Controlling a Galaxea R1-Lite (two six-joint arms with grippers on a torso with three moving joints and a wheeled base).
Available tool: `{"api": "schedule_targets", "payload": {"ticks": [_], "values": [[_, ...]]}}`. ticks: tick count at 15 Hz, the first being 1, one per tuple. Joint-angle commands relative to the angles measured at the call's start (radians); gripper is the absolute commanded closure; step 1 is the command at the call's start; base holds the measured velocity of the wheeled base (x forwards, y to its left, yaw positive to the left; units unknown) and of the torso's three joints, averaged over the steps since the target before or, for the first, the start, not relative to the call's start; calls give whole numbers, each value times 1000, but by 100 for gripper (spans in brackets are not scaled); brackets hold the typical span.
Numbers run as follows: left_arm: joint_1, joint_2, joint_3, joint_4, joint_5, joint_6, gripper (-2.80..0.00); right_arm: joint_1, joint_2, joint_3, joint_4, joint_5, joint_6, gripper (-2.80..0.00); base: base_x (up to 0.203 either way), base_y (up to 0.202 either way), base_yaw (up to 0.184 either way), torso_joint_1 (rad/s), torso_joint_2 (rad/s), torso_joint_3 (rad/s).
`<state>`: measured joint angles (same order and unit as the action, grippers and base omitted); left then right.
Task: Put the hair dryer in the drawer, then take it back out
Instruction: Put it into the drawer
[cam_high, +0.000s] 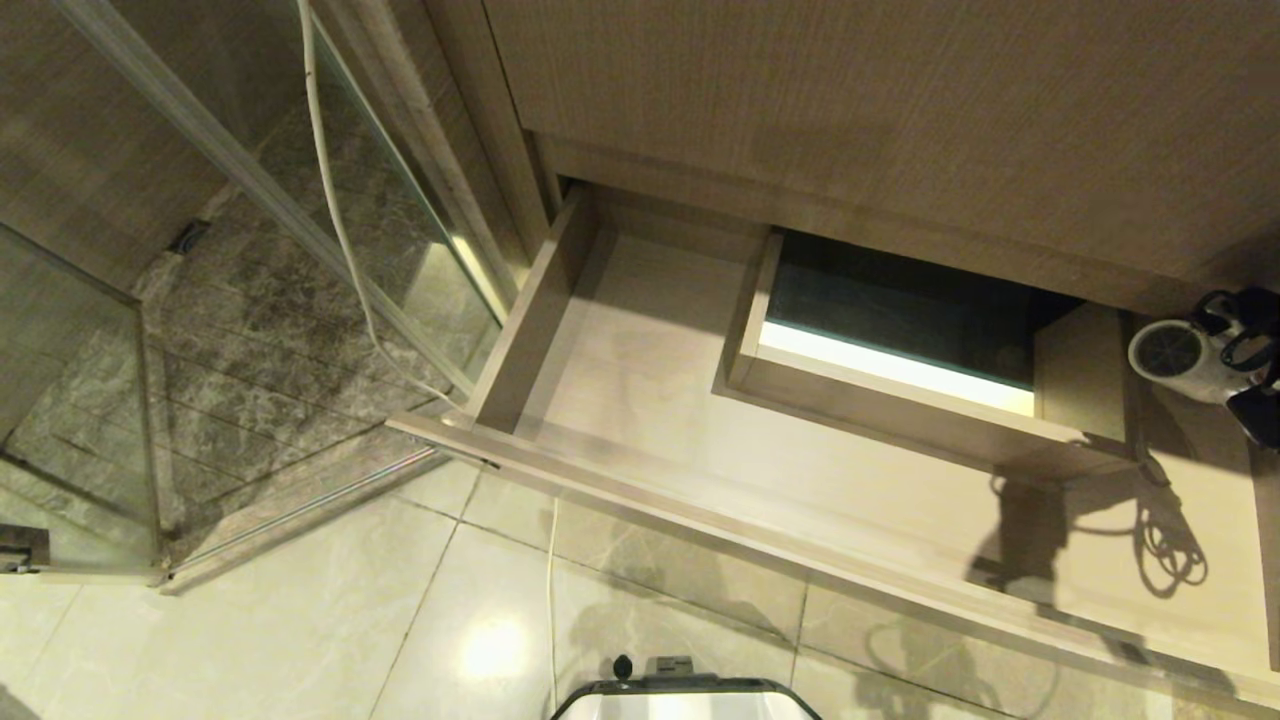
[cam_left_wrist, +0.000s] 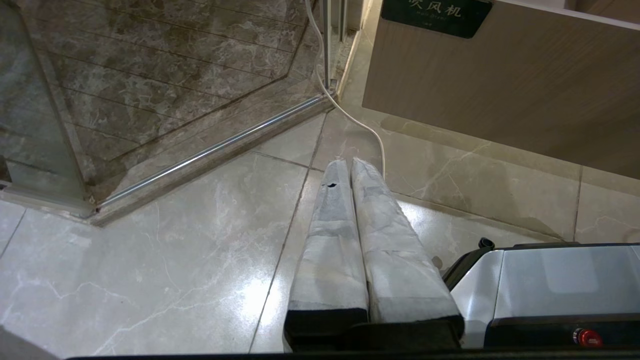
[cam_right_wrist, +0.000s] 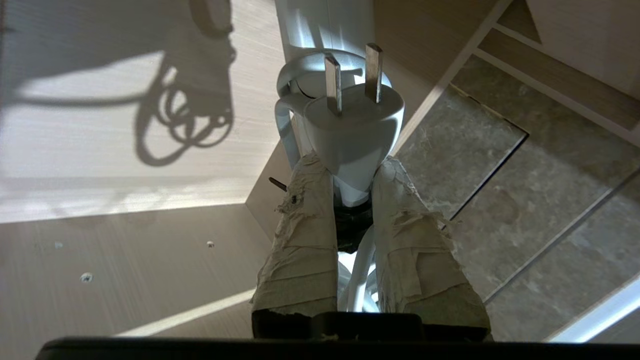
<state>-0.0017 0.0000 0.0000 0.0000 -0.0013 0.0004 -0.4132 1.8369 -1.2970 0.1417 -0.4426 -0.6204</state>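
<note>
The drawer (cam_high: 540, 310) stands pulled out, its wood-grain floor bare. The white hair dryer (cam_high: 1185, 358) hangs over the drawer's right end with its round grey grille facing left, and its shadow with cord loops falls on the drawer floor below. My right gripper (cam_high: 1250, 345) is shut on it. In the right wrist view the taped fingers (cam_right_wrist: 305, 220) clamp the hair dryer's plug and bundled cord (cam_right_wrist: 352, 125) above the drawer floor (cam_right_wrist: 75, 150). My left gripper (cam_left_wrist: 348, 162) is shut and empty, parked low over the floor tiles in front of the drawer front (cam_left_wrist: 500, 90).
A boxed rectangular cutout (cam_high: 900, 405) rises from the drawer floor just left of the dryer. A taller wood-grain panel (cam_high: 900, 100) overhangs the drawer's back. A glass shower door (cam_high: 80, 400) and a loose white cable (cam_high: 340, 230) are at the left. My base (cam_high: 680, 700) sits on the tiles.
</note>
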Motion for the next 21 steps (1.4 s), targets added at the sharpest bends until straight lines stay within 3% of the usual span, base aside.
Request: {"api": "schedule_targets", "payload": {"ticks": [1,7,14,15,21], "values": [[0,0,2,0,0,0,0,1,25,-12,-5,-2,-1,0,0,0,0,0,0,0],[0,0,2,0,0,0,0,-13,71,-53,0,0,-2,0,0,0,0,0,0,0],[0,0,2,0,0,0,0,-38,82,-50,5,7,-65,0,0,0,0,0,0,0],[0,0,2,0,0,0,0,-41,82,-50,4,7,-78,-280,0,0,0,0,0,0],[0,0,0,0,0,0,0,-41,63,-38,10,16,-92,-280,0,0,0,0,0,0]]}}
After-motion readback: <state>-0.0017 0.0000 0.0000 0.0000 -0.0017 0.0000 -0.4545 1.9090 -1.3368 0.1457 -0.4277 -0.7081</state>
